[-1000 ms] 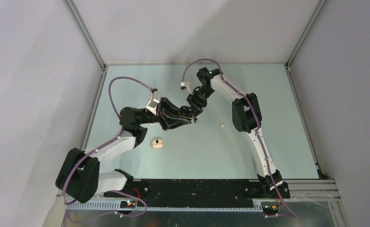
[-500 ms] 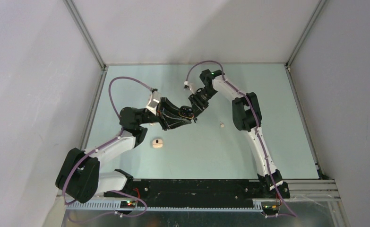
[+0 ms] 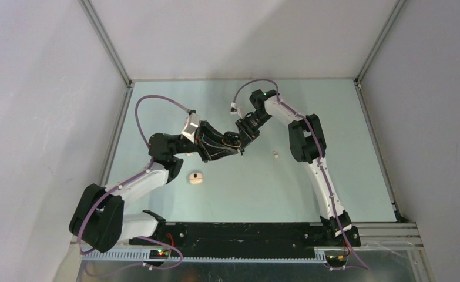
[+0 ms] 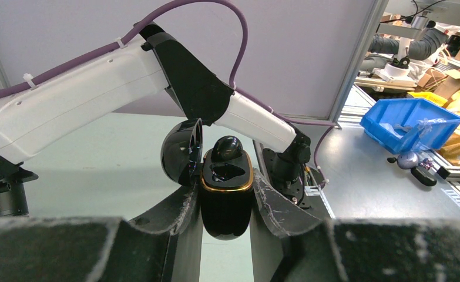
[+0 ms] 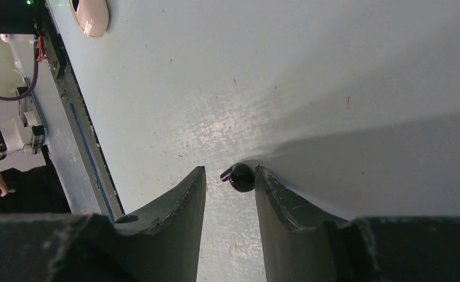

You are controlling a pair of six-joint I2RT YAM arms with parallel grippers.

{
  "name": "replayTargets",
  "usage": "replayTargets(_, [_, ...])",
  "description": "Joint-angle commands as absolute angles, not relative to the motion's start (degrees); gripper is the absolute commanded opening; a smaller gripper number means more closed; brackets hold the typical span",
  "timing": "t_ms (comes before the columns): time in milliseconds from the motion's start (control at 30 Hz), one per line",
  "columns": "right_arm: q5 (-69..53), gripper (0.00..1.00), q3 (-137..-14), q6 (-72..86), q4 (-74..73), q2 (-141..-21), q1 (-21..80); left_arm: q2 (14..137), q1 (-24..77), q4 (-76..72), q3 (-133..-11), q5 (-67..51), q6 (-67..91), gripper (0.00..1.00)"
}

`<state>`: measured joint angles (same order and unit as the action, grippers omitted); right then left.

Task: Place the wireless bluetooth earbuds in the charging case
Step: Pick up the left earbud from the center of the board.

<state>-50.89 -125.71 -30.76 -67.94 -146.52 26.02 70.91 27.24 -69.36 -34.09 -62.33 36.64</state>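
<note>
Pale table (image 3: 245,188): black earbud (image 5: 241,177) lies between the right jaws (image 5: 230,171), just beyond the charging case (image 4: 226,205).
Right jaws stand spread astride the earbud, one finger touching it; left jaws (image 4: 224,188) pinch the open black case upright, lid tipped back.

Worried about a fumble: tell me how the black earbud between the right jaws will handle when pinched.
The black earbud looks rounded and glossy, so it may roll or squirt out. It is tiny beside the jaws, so probably light and easily flicked. It sits nearer one jaw, so closing may nudge it sideways.
</note>
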Motion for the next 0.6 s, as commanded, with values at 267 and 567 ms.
replayTargets(267, [-45.3, 0.38, -123.8, -28.6, -65.8, -144.8, 27.1, 69.6, 27.6, -71.8, -35.8, -62.5, 37.5, 0.03])
replayTargets(567, [-39.9, 0.36, -115.9, -24.7, -58.2, -139.5, 27.5, 69.5, 27.6, -71.8, -35.9, -62.5, 37.4, 0.03])
